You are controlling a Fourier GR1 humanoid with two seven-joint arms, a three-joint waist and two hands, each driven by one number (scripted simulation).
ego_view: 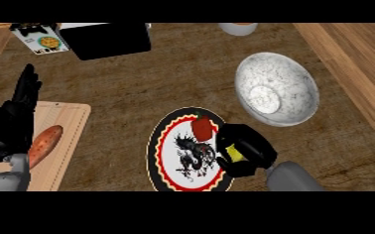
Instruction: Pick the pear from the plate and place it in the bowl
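The pear [203, 127] is in my right hand at the right rim of the round dragon-patterned plate [164, 153]. A red fruit lies on the plate to the upper left of my right hand [245, 151]. A yellow patch shows between that hand's curled fingers and thumb. The hand is over the plate's right rim and closed round the pear, hiding part of it. The marbled white bowl [277, 89] stands just beyond and to the right of the plate, with nothing in it. My left hand [18, 114] rests open at the left edge, fingers pointing up.
A wooden cutting board [70, 129] at the lower left carries an orange sweet potato [45, 143]. A black box [110, 39] and a small printed carton [40, 38] sit at the back left. A white cup [238, 28] stands at the back edge.
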